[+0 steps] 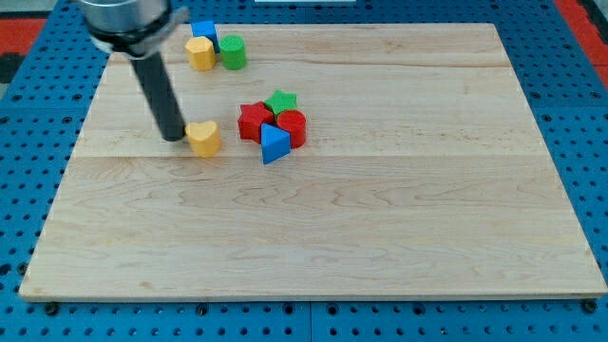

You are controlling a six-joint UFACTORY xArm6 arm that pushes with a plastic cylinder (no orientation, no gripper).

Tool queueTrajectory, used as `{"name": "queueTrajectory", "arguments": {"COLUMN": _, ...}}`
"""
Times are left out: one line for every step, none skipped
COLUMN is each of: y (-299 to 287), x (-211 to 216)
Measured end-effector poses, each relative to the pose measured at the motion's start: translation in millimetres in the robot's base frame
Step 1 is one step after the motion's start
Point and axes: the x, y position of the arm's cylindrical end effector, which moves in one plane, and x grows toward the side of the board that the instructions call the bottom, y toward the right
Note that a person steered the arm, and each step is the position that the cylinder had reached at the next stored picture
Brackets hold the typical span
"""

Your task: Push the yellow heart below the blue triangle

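Observation:
The yellow heart [204, 138] lies on the wooden board left of the middle cluster. The blue triangle [274, 144] sits at the lower edge of that cluster, to the right of the heart and about level with it. My tip [174, 139] rests on the board just left of the heart, touching or nearly touching its left side. The dark rod rises from the tip toward the view's top left.
A red star [253, 120], a green star [281, 101] and a red cylinder [293, 127] crowd the blue triangle. At the top, a blue cube [204, 33], a yellow hexagon [199, 53] and a green cylinder [233, 52] sit together. The board's edge [313, 298] runs along the bottom.

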Motion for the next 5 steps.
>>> {"name": "queueTrajectory", "arguments": {"y": 17, "x": 2}}
{"name": "queueTrajectory", "arguments": {"y": 24, "x": -2}}
{"name": "queueTrajectory", "arguments": {"y": 52, "x": 11}}
{"name": "queueTrajectory", "arguments": {"y": 88, "x": 51}}
{"name": "queueTrajectory", "arguments": {"y": 104, "x": 73}}
